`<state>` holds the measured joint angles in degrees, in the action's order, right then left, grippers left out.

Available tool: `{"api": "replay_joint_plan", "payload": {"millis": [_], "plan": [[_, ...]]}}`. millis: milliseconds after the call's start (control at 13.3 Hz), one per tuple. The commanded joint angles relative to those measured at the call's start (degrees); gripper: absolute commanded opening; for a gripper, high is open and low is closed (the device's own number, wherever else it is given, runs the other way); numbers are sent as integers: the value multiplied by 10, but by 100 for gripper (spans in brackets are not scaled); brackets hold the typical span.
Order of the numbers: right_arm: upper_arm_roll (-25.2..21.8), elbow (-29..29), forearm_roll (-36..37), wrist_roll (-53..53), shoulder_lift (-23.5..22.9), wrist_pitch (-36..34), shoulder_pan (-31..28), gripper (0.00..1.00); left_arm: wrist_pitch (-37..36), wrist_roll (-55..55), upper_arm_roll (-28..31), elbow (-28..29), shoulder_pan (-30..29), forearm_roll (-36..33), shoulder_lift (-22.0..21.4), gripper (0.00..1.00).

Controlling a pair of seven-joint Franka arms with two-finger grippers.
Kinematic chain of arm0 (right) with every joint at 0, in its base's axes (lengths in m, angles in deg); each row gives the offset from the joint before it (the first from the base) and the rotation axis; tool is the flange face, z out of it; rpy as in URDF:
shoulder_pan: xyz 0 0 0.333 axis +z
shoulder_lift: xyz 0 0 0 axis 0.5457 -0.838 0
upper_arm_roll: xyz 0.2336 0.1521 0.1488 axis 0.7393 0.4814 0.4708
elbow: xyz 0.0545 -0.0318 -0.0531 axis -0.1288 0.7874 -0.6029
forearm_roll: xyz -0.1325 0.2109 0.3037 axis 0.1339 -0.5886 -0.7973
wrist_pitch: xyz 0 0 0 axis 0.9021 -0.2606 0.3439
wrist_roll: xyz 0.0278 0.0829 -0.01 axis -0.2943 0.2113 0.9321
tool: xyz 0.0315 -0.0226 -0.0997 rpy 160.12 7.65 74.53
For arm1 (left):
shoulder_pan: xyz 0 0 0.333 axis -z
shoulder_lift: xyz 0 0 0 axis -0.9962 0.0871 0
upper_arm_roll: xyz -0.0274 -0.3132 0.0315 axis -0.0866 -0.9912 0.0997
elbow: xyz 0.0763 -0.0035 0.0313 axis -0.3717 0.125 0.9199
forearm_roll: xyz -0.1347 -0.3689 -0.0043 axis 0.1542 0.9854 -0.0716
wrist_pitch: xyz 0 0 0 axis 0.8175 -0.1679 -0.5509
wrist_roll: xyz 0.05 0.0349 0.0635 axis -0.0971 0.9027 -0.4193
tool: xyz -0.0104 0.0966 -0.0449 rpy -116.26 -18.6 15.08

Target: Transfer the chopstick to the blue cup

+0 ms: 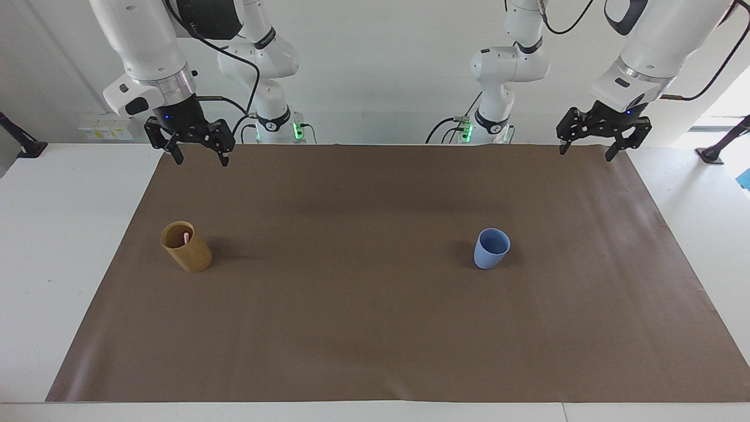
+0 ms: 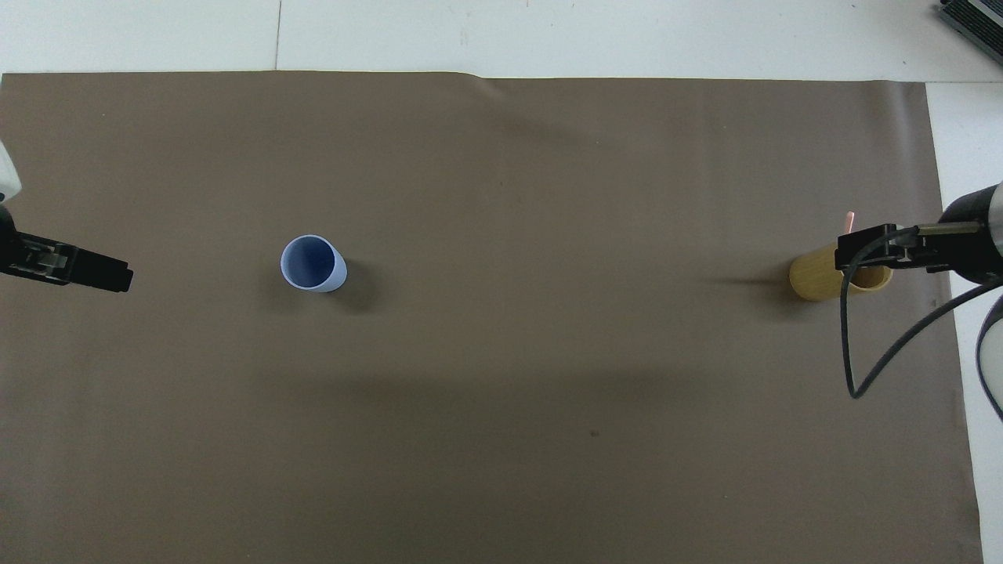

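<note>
The pale pink chopstick (image 1: 186, 237) stands inside a tan wood-coloured cup (image 1: 186, 247) toward the right arm's end of the table; its tip (image 2: 850, 215) pokes above the rim. The light blue cup (image 1: 491, 248) stands upright and empty toward the left arm's end, also seen in the overhead view (image 2: 313, 264). My right gripper (image 1: 201, 160) hangs open, high above the mat and well clear of the tan cup (image 2: 815, 276), which it partly covers from above (image 2: 846, 254). My left gripper (image 1: 586, 155) waits open, raised over the mat's other end (image 2: 117, 276).
A brown mat (image 1: 375, 328) covers most of the white table (image 1: 58, 234). Both cups stand about midway across it, far apart from each other. A black cable (image 2: 850, 345) loops down from the right arm.
</note>
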<state>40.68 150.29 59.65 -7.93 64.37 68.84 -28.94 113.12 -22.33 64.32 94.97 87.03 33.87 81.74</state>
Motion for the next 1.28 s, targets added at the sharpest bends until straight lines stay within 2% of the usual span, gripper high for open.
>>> {"api": "replay_joint_plan", "payload": {"millis": [0, 1205], "plan": [[5, -4, 1, 12, 0, -14, -12, 100, 6, -1, -5, 15, -9, 3, -16, 100], [0, -2, 0, 7, -1, -5, -14, 100, 6, -1, -5, 15, -9, 3, -15, 100]]}}
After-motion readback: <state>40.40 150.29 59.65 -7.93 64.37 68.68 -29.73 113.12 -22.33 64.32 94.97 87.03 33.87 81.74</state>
